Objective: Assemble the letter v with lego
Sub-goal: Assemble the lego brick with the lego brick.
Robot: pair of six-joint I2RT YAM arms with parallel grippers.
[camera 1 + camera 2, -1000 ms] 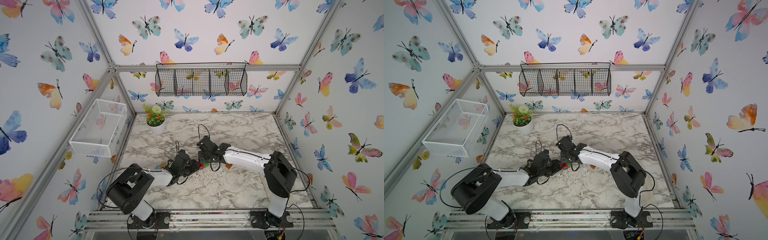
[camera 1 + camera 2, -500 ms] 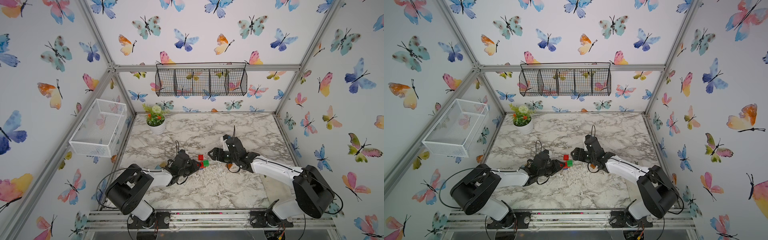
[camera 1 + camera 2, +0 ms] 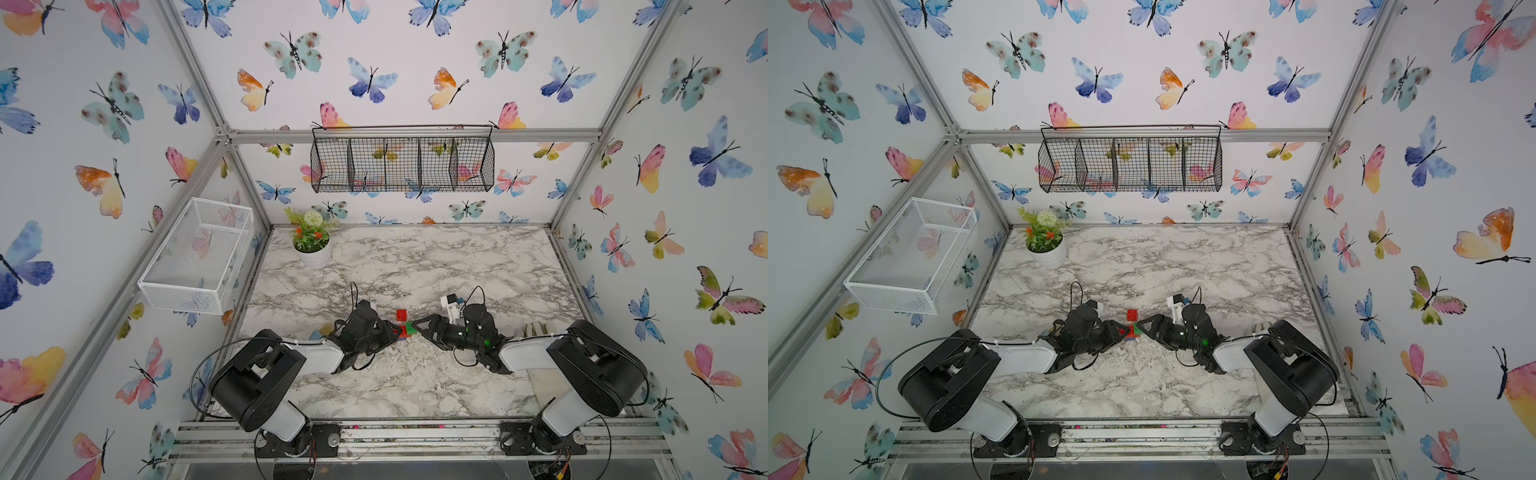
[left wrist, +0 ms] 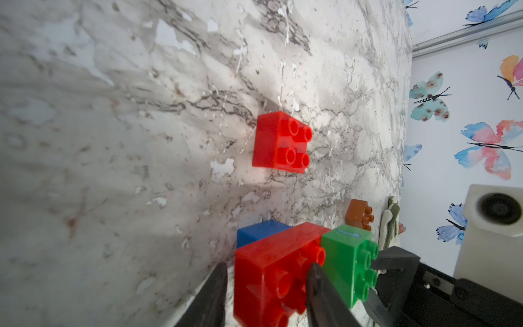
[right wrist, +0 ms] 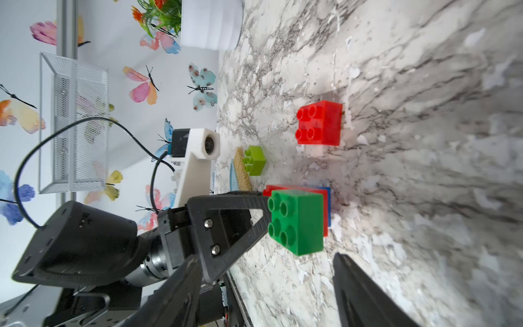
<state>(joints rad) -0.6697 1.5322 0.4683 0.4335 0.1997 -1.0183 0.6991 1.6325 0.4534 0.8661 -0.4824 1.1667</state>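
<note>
- Bricks sit mid-table between the arms: long red brick (image 4: 271, 271), blue brick (image 4: 260, 230) beneath it, green brick (image 4: 345, 263) against its end.
- Long axis runs arm to arm, green end toward right gripper (image 5: 266, 263).
- Left gripper (image 4: 267, 266) pinches the long red brick's sides.
- Right gripper is spread wide, just beside the green brick.
- Loose red square brick (image 4: 278, 143) lies nearer the back wall.

Glossy plastic lego (image 4: 280, 141), chipped marbled tabletop (image 4: 113, 113)

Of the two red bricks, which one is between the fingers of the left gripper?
The long red brick, beside the green brick; the square red brick sits alone, apart.
</note>
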